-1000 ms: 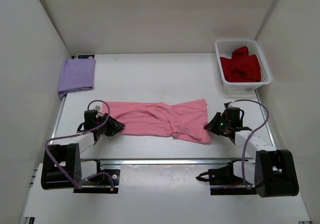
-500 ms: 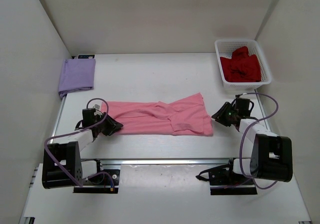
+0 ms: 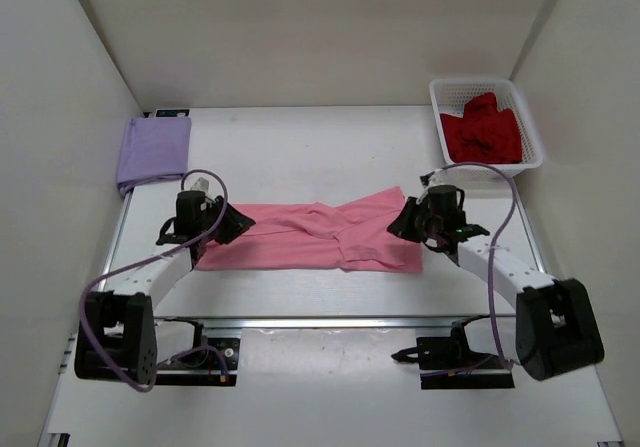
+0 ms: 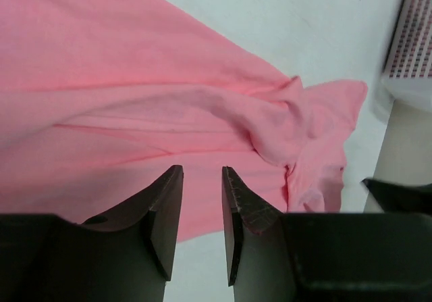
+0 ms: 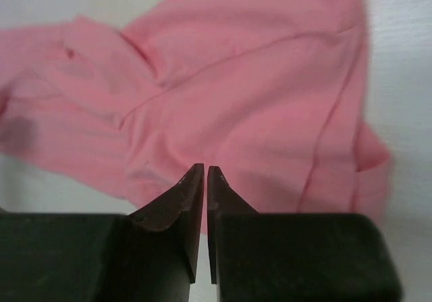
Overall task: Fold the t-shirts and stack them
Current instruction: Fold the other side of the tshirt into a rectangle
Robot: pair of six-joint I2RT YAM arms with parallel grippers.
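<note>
The pink t-shirt (image 3: 310, 237) lies spread across the middle of the table, long side left to right, with creases near its centre. My left gripper (image 3: 235, 225) hovers at its left end, jaws a little apart and empty; the left wrist view (image 4: 202, 170) shows the pink shirt (image 4: 135, 99) beyond the tips. My right gripper (image 3: 400, 219) is over the right end, shut and empty; its wrist view (image 5: 205, 167) shows the pink shirt (image 5: 256, 99) beneath. The lavender t-shirt (image 3: 153, 152) lies folded at the back left. The dark red t-shirt (image 3: 482, 132) is bunched in the basket.
The white lattice basket (image 3: 480, 81) stands at the back right corner; its wall also shows in the left wrist view (image 4: 412, 38). White walls close in the table on the left, back and right. A metal rail (image 3: 330, 319) runs along the near edge.
The pink shirt is still spread out. My right gripper swung out to the right, then came back in over the shirt's right end. My left gripper moved back.
</note>
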